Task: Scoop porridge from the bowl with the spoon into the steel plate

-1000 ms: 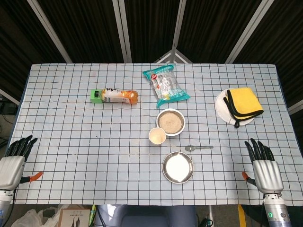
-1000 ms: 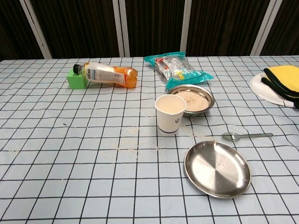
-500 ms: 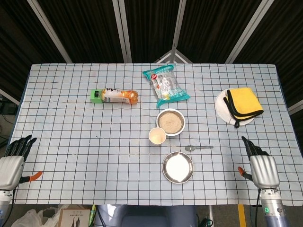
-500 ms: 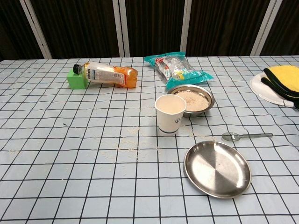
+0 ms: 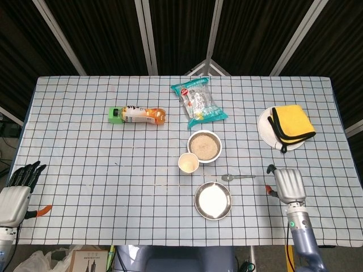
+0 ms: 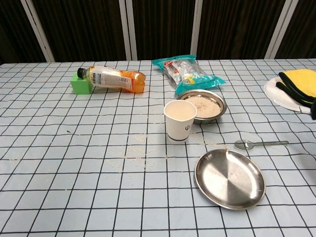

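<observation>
Spoon [image 5: 238,177]: one, lying flat on the checked tablecloth [image 5: 85,141] between the bowl [image 5: 204,146] and the steel plate [image 5: 212,200], bowl end pointing left and handle pointing toward the right hand [image 5: 289,185]. Judged light, thin, rigid and smooth; lying flush with the cloth, so likely slippery to lift. Best hold looks to be a pinch on the handle's far end, clear of the scoop. Bowl: one, steel, holding pale grainy porridge; probably light enough to slide if pushed. Plate: one, shallow, shiny. Right hand is near the handle tip but apart from it, back facing the camera; whether its fingers are curled or straight, cannot tell. Left hand [image 5: 16,190] hovers above the table edge, fingers spread, holding nothing. Also: one paper cup [image 5: 188,163], one bottle [image 5: 138,115] lying down, one snack bag [image 5: 199,102], one yellow cloth [image 5: 290,126] on one white dish [image 5: 265,130].
</observation>
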